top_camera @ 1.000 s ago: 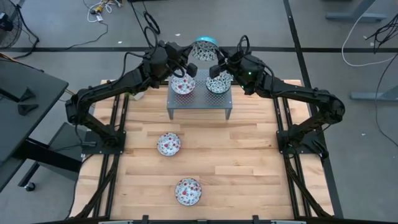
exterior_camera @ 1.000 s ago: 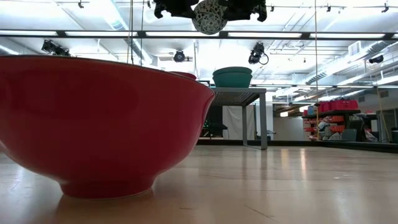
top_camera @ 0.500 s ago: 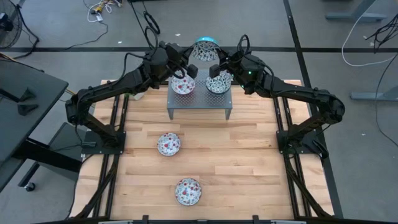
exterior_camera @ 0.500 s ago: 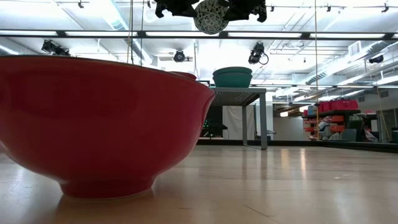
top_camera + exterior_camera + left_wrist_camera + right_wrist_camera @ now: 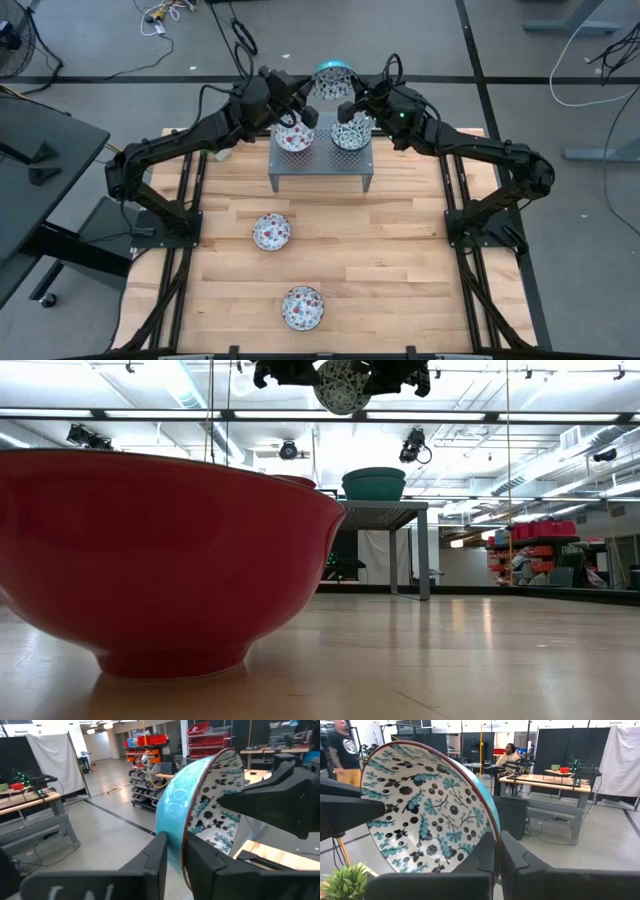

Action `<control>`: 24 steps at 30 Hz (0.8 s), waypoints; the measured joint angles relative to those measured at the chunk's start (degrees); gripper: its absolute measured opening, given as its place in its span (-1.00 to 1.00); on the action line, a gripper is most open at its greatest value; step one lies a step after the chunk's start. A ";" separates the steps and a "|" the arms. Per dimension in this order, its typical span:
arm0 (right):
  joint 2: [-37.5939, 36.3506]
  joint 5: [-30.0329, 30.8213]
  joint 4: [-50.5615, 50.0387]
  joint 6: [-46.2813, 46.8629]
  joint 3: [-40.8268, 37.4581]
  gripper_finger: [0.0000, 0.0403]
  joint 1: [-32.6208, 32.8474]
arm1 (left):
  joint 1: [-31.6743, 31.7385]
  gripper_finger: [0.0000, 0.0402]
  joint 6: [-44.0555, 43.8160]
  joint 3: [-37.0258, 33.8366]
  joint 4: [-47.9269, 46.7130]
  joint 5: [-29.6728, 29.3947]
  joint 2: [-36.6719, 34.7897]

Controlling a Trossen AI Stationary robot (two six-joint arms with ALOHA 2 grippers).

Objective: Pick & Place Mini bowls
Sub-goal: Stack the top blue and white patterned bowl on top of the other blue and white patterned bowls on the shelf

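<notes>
Counter of pale wood carries two reddish mini bowls on its open part: one left of centre and another nearer the front edge. Behind them the grey perforated stand holds a reddish bowl on its left half and a green-teal bowl on its right half.

Above the stand's far edge, a third green-teal bowl hangs in the air, tipped on edge between both arms. The left gripper meets it from the left; in its wrist view the two dark fingers straddle the bowl's rim, glossy teal outside on one side and patterned inside on the other, though whether they press it or sit slightly slack cannot be told. The right gripper meets it from the right, its fingers pinched narrow on the rim, holding the bowl.

In the low view a red bowl fills the foreground, and the lifted bowl shows high up between the two grippers.
</notes>
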 joint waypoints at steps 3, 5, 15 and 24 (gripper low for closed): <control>0.00 -0.63 -0.10 -0.11 0.00 -0.99 0.07 | 0.00 -0.55 0.17 0.00 0.05 0.10 0.00; 0.00 -1.13 -0.10 -0.19 0.00 -0.99 0.14 | 0.01 -0.44 0.17 0.00 0.09 0.21 0.00; 0.00 -0.86 -0.04 -0.17 0.00 -0.99 0.13 | -0.60 0.24 -0.28 0.00 -0.06 -2.39 -0.01; -0.61 -0.46 0.12 -0.09 0.00 -0.99 0.13 | -2.34 0.39 0.01 -0.02 -0.86 -2.62 -2.32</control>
